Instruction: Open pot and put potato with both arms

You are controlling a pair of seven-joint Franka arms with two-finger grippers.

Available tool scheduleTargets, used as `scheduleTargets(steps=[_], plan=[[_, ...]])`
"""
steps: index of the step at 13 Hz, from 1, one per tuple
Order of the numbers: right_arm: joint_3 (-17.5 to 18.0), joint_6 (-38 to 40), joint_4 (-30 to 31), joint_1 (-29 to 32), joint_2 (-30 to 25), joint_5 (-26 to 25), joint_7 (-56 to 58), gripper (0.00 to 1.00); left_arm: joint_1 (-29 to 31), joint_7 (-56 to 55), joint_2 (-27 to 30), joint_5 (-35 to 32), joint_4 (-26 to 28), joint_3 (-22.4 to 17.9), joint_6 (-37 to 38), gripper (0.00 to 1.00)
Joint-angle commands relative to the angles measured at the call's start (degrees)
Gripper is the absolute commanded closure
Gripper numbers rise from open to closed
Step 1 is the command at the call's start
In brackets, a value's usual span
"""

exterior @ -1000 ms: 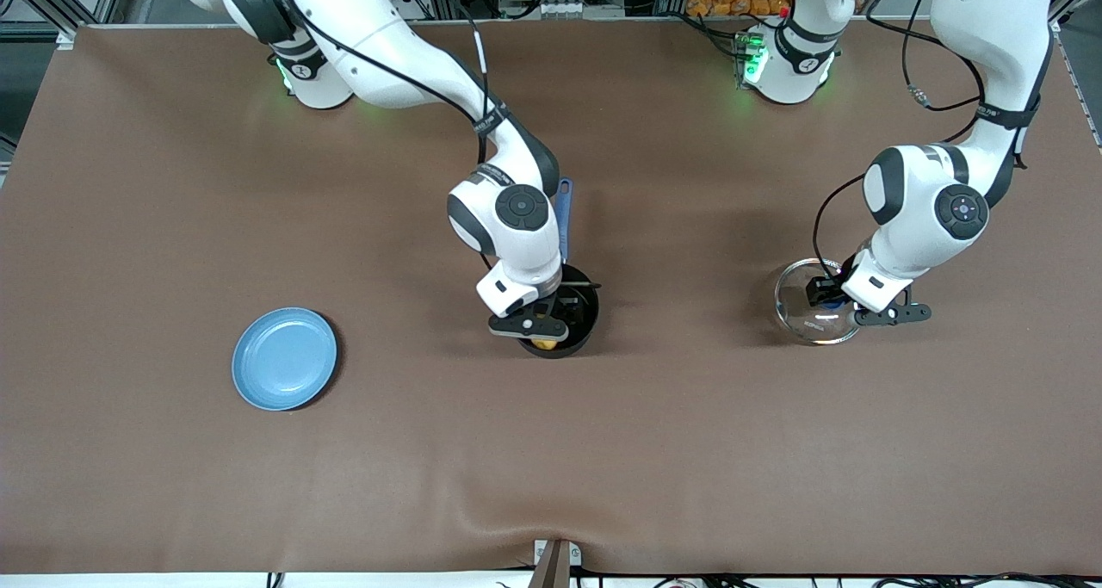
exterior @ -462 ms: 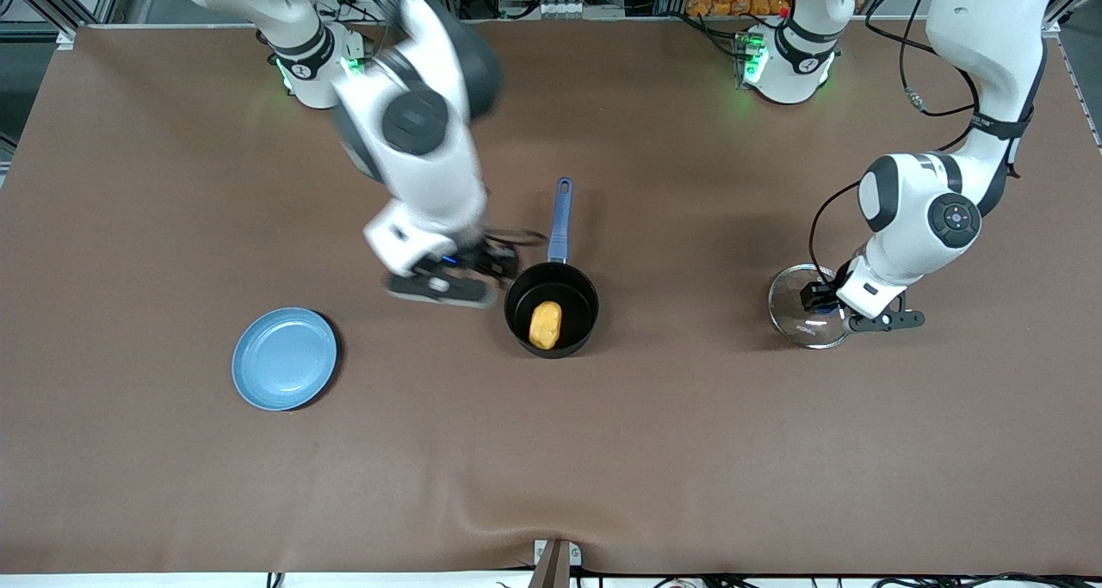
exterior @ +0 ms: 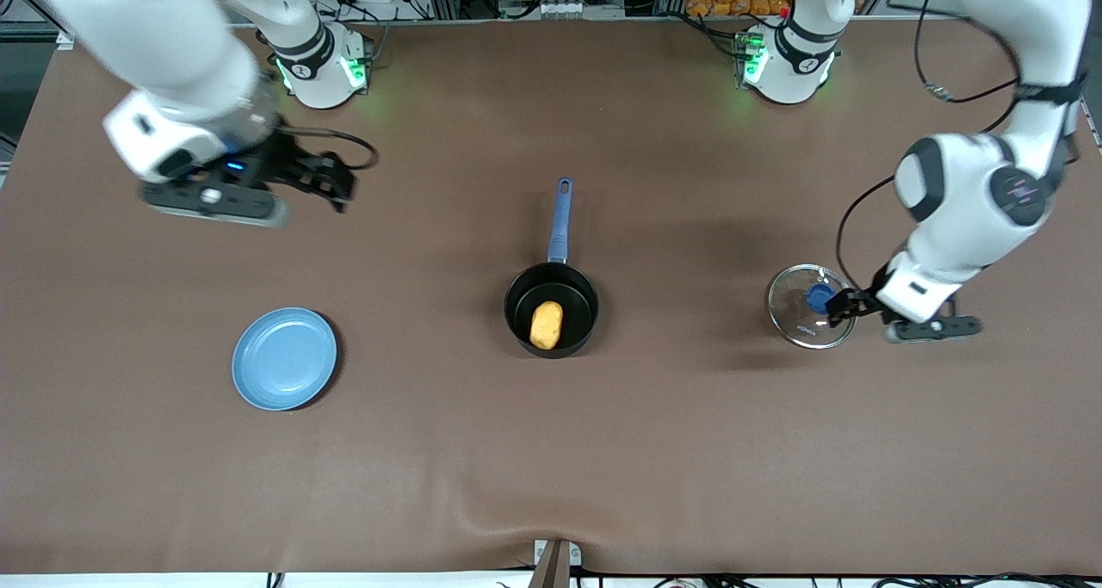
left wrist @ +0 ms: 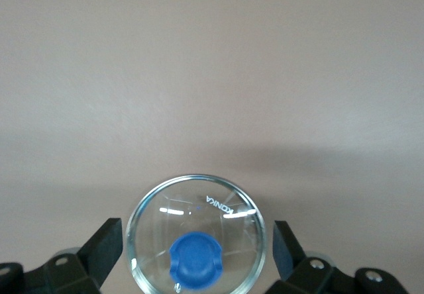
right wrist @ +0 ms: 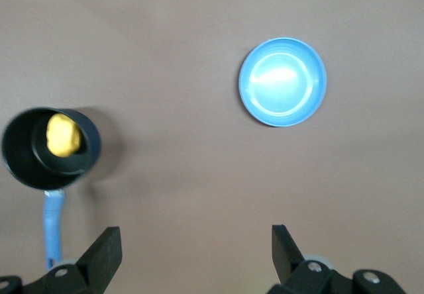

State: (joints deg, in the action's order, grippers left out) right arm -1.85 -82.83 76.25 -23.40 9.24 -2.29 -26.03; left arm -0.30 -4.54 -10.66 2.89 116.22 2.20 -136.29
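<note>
The black pot [exterior: 582, 306] stands open mid-table, its blue handle [exterior: 560, 218] pointing toward the robots' bases. The yellow potato [exterior: 546, 324] lies in it. The pot [right wrist: 20, 158] and potato [right wrist: 63, 136] also show in the right wrist view. The glass lid [exterior: 796, 317] with its blue knob [exterior: 819, 297] lies flat on the table toward the left arm's end. My left gripper [exterior: 845, 306] is open and empty well above the lid; the lid [left wrist: 218, 208] shows between its fingers. My right gripper [exterior: 336, 183] is open and empty, high over the table near the right arm's base.
A light-blue plate [exterior: 284, 358] lies empty toward the right arm's end, nearer the front camera than the pot; it also shows in the right wrist view [right wrist: 283, 81]. The brown table cover has a fold at its front edge [exterior: 551, 528].
My right gripper has left the potato in the pot and swung up and away toward the right arm's base. My left gripper has come off the lid's knob, which now shows.
</note>
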Motion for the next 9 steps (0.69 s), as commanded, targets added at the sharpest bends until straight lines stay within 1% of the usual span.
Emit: scheduleTargets(steps=[1, 3, 4, 5, 6, 8, 9], plan=[[0.4, 0.0, 2.1, 5.3, -0.9, -0.1, 9.5, 0.0, 0.6, 0.1, 4.6, 1.0, -11.3, 0.2, 17.8, 0.0], [-0.1, 0.0, 2.1, 10.9, -0.8, 1.0, 17.4, 0.0, 0.4, -0.6, 4.5, 1.1, -22.7, 0.2, 34.5, 0.0], [-0.2, -0.1, 2.1, 13.5, -0.8, 1.1, 22.8, 0.0, 0.4, -1.7, 5.0, 1.0, -26.1, 0.3, 39.8, 0.0], [-0.2, -0.2, 2.1, 16.3, -0.7, 1.1, 27.0, 0.0, 0.4, -2.0, 6.8, 0.9, -27.2, 0.3, 43.9, 0.0], [-0.1, -0.3, 2.1, 18.3, -0.5, 1.3, 29.3, 0.0, 0.4, -2.1, 9.2, 0.9, -26.9, 0.3, 46.4, 0.0], [-0.2, -0.3, 2.2, 21.7, -0.4, 3.9, 30.9, 0.0, -0.1, -2.1, 14.3, 1.0, -24.0, 0.0, 47.4, 0.0], [-0.1, -0.3, 2.3, 22.4, -0.4, 4.3, 31.1, 0.0, -0.8, -2.3, 16.0, 0.9, -23.0, -0.6, 48.0, 0.0]])
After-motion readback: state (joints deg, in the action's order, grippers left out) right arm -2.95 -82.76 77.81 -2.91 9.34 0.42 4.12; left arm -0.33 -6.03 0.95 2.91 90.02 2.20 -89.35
